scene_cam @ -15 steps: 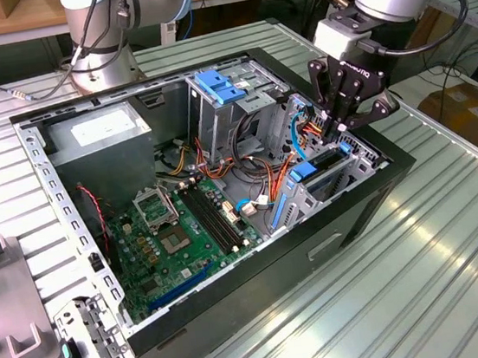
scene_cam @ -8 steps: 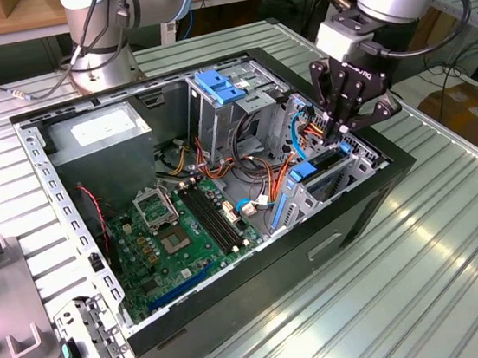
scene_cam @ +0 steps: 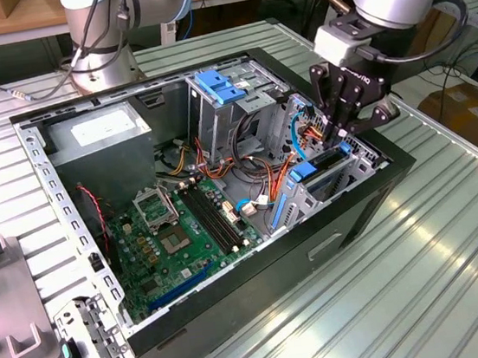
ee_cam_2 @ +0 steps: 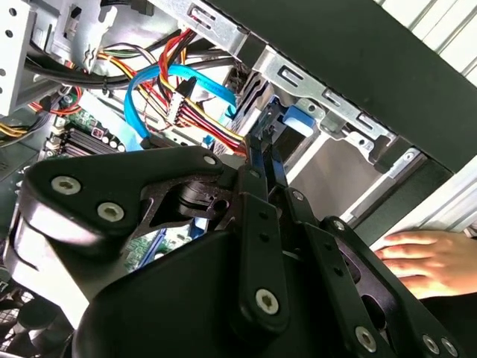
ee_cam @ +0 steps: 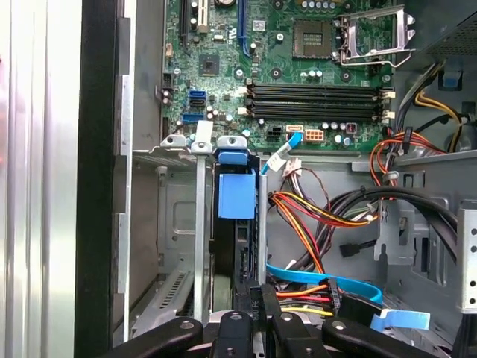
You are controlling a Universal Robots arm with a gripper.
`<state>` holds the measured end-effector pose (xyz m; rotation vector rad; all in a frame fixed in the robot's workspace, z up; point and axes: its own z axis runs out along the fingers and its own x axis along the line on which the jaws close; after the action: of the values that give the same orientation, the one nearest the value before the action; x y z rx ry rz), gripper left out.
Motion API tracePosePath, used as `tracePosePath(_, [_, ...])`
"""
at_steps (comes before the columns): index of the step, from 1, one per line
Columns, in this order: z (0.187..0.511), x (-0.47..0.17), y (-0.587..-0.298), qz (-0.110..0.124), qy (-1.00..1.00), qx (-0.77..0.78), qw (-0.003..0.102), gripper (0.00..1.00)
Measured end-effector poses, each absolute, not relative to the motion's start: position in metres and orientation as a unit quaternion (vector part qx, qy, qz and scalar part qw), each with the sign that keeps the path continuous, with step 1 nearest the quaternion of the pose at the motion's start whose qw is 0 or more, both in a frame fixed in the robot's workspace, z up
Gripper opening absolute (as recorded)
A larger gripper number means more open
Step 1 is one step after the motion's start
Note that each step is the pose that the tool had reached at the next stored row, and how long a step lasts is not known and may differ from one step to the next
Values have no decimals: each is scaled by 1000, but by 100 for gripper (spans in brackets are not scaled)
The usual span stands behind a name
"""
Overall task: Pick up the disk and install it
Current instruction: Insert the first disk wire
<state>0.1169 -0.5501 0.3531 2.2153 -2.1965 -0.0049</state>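
An open black desktop computer case [scene_cam: 360, 203] is laid on its side on a ribbed metal table [scene_cam: 442, 267], with the green motherboard [scene_cam: 176, 230] exposed at the bottom of the chassis. The black multi-link gripper [scene_cam: 343, 127] of the silver arm is positioned over the drive cage at the corner of the case on the exterior view's right. The disk [scene_cam: 321, 169], a flat drive with blue plastic side rails, is seen standing on edge in a slot of the metal drive cage [ee_cam: 175, 246], directly below the gripper. In the first wrist view the blue rail end [ee_cam: 237, 195] of the disk is seen between two upright cage walls, with the gripper's fingertips [ee_cam: 253, 313] brought close together on the drive's upper edge. In the second wrist view the fingers [ee_cam_2: 261, 186] are seen drawn together around a thin blue-edged part; whether it is firmly clamped cannot be told. A bundle of red, yellow and orange wires [ee_cam: 313, 216] and a flat light-blue data cable [ee_cam: 328, 280] are routed just beside the cage. A grey power-supply box with a white sticker [scene_cam: 99, 139] is mounted at the far corner of the case. A person's hand [ee_cam_2: 428, 261] is rested on the table just outside the case wall.
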Motion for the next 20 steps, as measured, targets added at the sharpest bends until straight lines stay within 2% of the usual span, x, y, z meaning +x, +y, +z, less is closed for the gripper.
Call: tracePosePath(20, [346,117,-555,-2,-704,710,11,16])
